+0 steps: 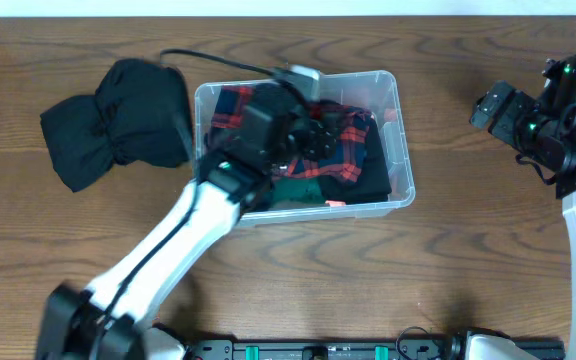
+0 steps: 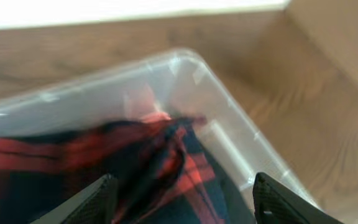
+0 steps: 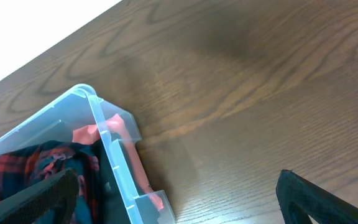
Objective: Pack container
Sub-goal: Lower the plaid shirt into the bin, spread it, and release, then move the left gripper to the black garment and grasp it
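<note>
Left gripper (image 1: 318, 135) is spread wide with nothing between the fingers (image 2: 95, 200). It hangs inside the container (image 1: 405, 160), low over a red-navy plaid garment (image 2: 166, 158) lying right under the tips. Just ahead of the fingers are the bin's clear end wall and rounded corner. Beneath the plaid is black cloth (image 1: 376, 172), so the bin looks partly loaded. Behind the left wrist, outside the bin on the table (image 1: 468, 260), a black bundle (image 1: 113, 120) sits just beside the bin wall, maybe touching; it is likely the next item. Right gripper (image 3: 174, 208) is also spread and empty, well apart beyond the bin's far end, not bracing it.

Risks, as a judgement:
- **Snag:** the plaid is loose and bunched under the tips, so a finger could catch cloth on lifting and drag it over the rim.
- **Overhang:** the bundle is bulky and may drape over the edge once stuffed in.
- **Sliding:** the bin looks light and nothing holds it, so a sideways nudge from the arm could slide it.
</note>
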Controlling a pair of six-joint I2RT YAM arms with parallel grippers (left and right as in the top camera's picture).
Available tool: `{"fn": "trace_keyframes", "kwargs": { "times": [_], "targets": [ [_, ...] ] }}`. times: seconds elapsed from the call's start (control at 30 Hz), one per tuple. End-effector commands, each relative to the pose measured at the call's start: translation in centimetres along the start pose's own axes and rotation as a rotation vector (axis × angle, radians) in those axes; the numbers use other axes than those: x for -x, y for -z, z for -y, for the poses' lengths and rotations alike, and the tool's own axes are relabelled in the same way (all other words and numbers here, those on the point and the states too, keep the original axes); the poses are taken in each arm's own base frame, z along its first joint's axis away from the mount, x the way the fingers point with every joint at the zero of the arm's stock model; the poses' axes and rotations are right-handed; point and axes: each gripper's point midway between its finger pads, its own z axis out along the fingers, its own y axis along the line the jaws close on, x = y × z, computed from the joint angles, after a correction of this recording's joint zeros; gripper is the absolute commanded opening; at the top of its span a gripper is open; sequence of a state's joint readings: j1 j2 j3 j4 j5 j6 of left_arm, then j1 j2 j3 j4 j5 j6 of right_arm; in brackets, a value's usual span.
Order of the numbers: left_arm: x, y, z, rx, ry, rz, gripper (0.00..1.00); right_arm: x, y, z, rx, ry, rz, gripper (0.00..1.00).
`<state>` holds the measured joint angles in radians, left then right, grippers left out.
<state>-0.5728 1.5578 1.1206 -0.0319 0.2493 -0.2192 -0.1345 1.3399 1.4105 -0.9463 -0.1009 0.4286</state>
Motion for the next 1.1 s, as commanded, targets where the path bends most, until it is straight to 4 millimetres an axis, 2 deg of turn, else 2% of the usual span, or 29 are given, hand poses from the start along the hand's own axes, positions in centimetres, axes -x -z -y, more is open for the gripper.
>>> {"fn": "trace_keyframes", "kwargs": {
  "times": [0.0, 0.07, 0.13, 0.2, 0.27, 0.33, 0.43, 0.57, 0.63, 0.7, 0.8, 0.87, 0.93, 1.07],
  "targets": [
    [-6.4, -4.7, 1.0, -0.112, -0.072, -0.181, 0.70, 0.1, 0.0, 0.2, -0.002, -0.009, 0.002, 0.99],
    [-9.5, -6.7, 0.5, -0.118, -0.049, -0.261, 0.70, 0.1, 0.0, 0.2, -0.002, -0.009, 0.002, 0.99],
    [-12.0, -7.8, -0.4, -0.098, -0.014, -0.329, 0.70, 0.1, 0.0, 0.2, -0.002, -0.009, 0.002, 0.99],
    [-13.2, -8.2, -0.9, -0.084, 0.015, -0.361, 0.70, 0.1, 0.0, 0.2, -0.002, -0.009, 0.002, 0.99],
    [-12.8, -7.9, -1.0, -0.081, 0.018, -0.357, 0.70, 0.1, 0.0, 0.2, -0.002, -0.009, 0.002, 0.99],
    [-10.9, -7.2, -0.8, -0.079, 0.025, -0.330, 0.70, 0.1, 0.0, 0.2, -0.002, -0.009, 0.002, 0.99],
    [-5.8, -4.5, 0.3, -0.084, 0.018, -0.258, 0.71, 0.1, 0.0, 0.2, -0.002, -0.008, 0.002, 0.99],
    [2.9, 1.7, 1.8, -0.086, 0.000, -0.092, 0.75, 0.1, 0.0, 0.2, -0.002, -0.009, 0.002, 0.99],
    [6.5, 5.4, 0.7, -0.013, 0.017, -0.003, 0.76, 0.1, 0.0, 0.2, -0.002, -0.009, 0.002, 0.99],
    [8.9, 9.4, -2.7, 0.140, 0.118, 0.080, 0.77, 0.1, 0.0, 0.2, -0.002, -0.008, 0.002, 0.99],
    [9.6, 15.2, -9.4, 0.381, 0.299, 0.165, 0.80, 0.1, 0.0, 0.2, -0.002, -0.008, 0.002, 0.99],
    [8.7, 18.9, -14.2, 0.520, 0.407, 0.180, 0.82, 0.1, 0.0, 0.2, -0.002, -0.009, 0.002, 0.99],
    [6.7, 22.4, -19.3, 0.654, 0.539, 0.176, 0.86, 0.1, 0.0, 0.2, -0.002, -0.009, 0.002, 0.99],
    [2.0, 27.3, -27.0, 0.809, 0.766, 0.139, 0.88, 0.1, 0.0, 0.2, -0.002, -0.009, 0.002, 0.99]
  ]
}}
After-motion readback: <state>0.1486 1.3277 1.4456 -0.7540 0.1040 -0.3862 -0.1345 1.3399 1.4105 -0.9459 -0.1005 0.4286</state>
